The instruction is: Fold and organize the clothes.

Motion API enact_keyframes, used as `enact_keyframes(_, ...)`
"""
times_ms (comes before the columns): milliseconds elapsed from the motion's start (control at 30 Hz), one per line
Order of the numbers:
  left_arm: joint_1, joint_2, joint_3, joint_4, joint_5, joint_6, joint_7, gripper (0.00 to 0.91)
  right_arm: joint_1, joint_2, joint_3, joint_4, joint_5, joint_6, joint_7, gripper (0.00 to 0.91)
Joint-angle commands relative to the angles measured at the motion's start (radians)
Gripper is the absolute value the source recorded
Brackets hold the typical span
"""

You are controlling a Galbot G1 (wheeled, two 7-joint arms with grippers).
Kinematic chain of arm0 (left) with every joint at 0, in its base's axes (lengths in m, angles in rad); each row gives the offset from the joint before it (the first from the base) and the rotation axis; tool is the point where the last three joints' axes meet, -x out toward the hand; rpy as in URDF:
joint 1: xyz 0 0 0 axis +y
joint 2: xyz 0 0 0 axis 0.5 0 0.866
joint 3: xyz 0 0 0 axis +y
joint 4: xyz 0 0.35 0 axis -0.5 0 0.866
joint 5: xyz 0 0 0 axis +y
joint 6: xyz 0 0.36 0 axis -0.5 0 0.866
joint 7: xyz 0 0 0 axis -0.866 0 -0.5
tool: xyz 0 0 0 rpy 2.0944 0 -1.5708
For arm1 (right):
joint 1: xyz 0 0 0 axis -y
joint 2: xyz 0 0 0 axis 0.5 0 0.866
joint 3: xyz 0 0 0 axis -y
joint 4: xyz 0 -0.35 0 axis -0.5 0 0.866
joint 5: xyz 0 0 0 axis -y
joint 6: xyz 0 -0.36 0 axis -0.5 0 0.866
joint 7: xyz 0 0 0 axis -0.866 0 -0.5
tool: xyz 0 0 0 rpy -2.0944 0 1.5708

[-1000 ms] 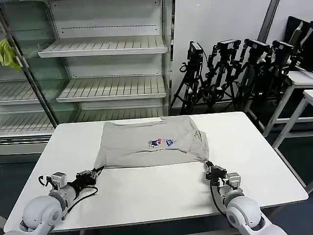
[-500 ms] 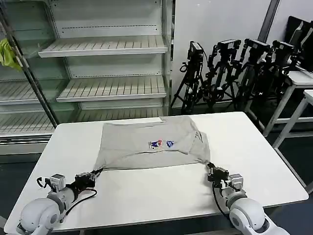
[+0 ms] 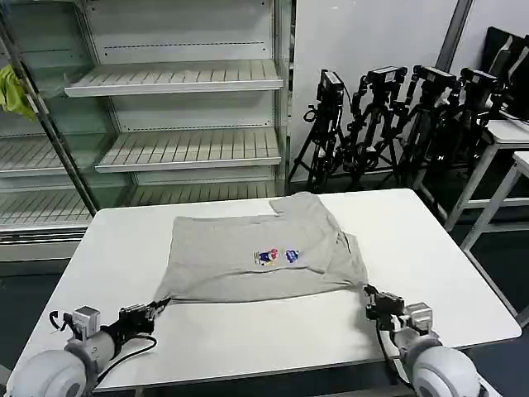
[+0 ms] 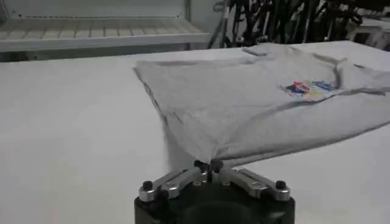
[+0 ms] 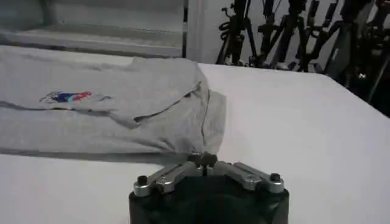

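Note:
The light grey T-shirt (image 3: 256, 252) lies spread on the white table (image 3: 248, 331), its small multicoloured print (image 3: 277, 256) facing up. Its right side is folded over on itself. My left gripper (image 3: 154, 309) is shut on the shirt's near left corner, low over the table near the front edge. In the left wrist view the T-shirt (image 4: 256, 109) runs into the closed left gripper (image 4: 208, 165). My right gripper (image 3: 371, 296) is shut on the near right corner. The right wrist view shows the T-shirt (image 5: 122, 115) pinched in the right gripper (image 5: 205, 160).
Empty white shelving (image 3: 178, 116) stands behind the table, with a yellow-green cloth (image 3: 12, 89) hanging at its far left. Black tripods (image 3: 388, 116) cluster at the back right. Another white table (image 3: 508, 132) stands at the right edge.
Both grippers have drawn back toward the table's front edge, dragging the shirt's near hem with them. The shirt has slid nearer and the folded right side has shifted.

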Motion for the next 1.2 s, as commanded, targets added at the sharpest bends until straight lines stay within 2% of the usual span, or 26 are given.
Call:
enact_keyframes(33,0.283,0.036,-0.195,-0.181,-0.043,0.006,-0.007,0.050,-0.209,-0.085,0.171,0.146,0.085,-0.007,0.037,0.000)
enact_keyframes(300,0.443,0.030,-0.291,-0.251,-0.055,0.005,-0.012,0.050,-0.384,-0.106,0.266,0.230,0.133,-0.014,0.083,0.000)
enact_keyframes(667,0.494,0.021,-0.310,-0.268,-0.047,0.003,-0.016,0.050,-0.522,-0.110,0.344,0.275,0.135,-0.021,0.098,0.000)
enact_keyframes(1200,0.538,-0.012,-0.307,-0.310,-0.022,0.007,-0.025,0.050,-0.525,-0.133,0.394,0.238,0.139,-0.019,0.102,0.000)
